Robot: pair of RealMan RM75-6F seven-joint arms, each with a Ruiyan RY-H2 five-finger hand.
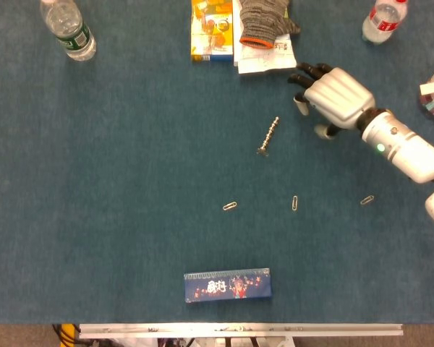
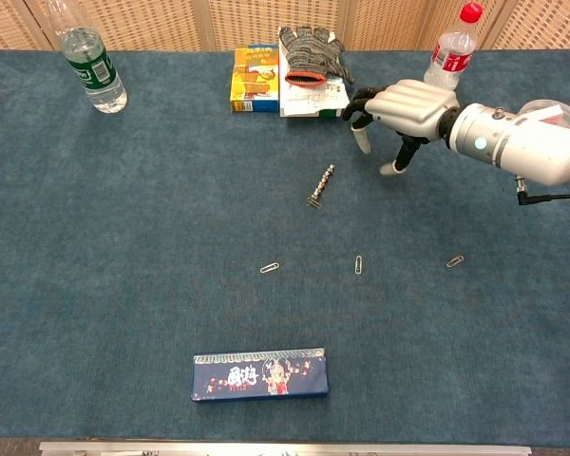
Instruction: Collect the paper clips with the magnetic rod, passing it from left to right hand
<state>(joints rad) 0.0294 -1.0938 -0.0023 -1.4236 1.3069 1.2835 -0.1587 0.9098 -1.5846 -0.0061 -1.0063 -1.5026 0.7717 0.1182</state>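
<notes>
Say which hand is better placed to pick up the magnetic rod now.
Right, probably. The right hand hovers open just beside the magnetic rod lying on the table; the left hand is in neither view. The task, though, starts with the left.

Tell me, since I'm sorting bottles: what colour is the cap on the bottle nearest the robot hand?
Red, clearest in the chest view: the bottle cap.

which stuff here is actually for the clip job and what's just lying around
For the job:
rod, lying on the table
three paper clips
right hand, holding nothing

Lying about:
two bottles
orange box
glove on papers
blue box
tub
</notes>
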